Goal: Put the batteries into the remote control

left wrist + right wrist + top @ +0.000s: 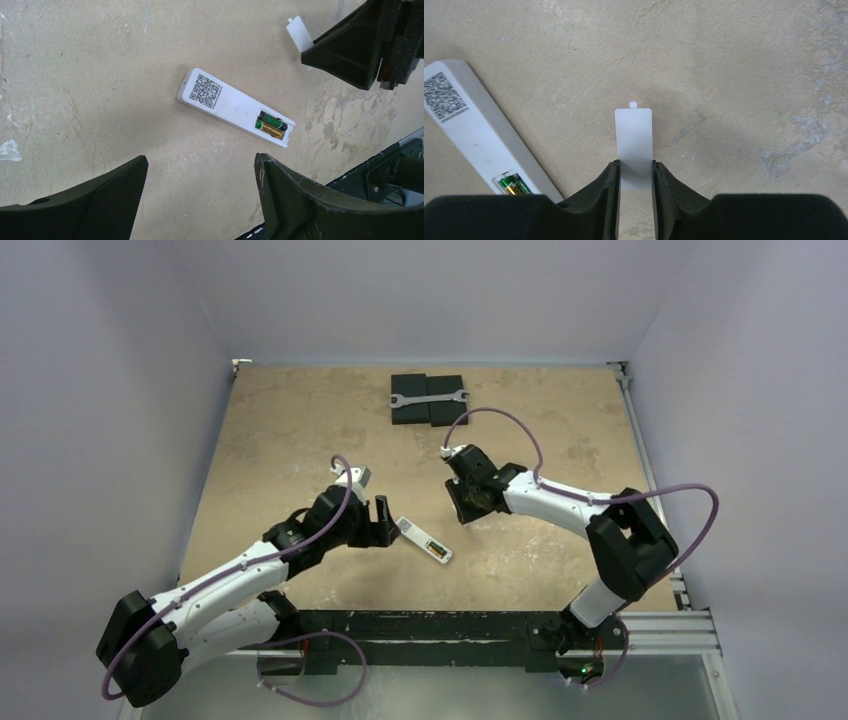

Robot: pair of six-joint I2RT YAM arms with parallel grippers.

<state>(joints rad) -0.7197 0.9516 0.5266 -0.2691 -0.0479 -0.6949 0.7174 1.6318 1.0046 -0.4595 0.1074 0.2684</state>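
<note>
Mid-frame, the remote control (235,106) lies face down on the surface (75,75), both batteries (270,126) in its open bay; the left pincer (200,160) gapes nearby while the right pincer (635,175) clamps the cover (634,130), which might slip or jam if lowered askew.

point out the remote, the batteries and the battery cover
remote (235,106): left wrist view, bare white back beside the square code
batteries (271,126): left wrist view, where the green and gold cells meet in the bay
battery cover (634,135): right wrist view, flat middle below its tab
</note>
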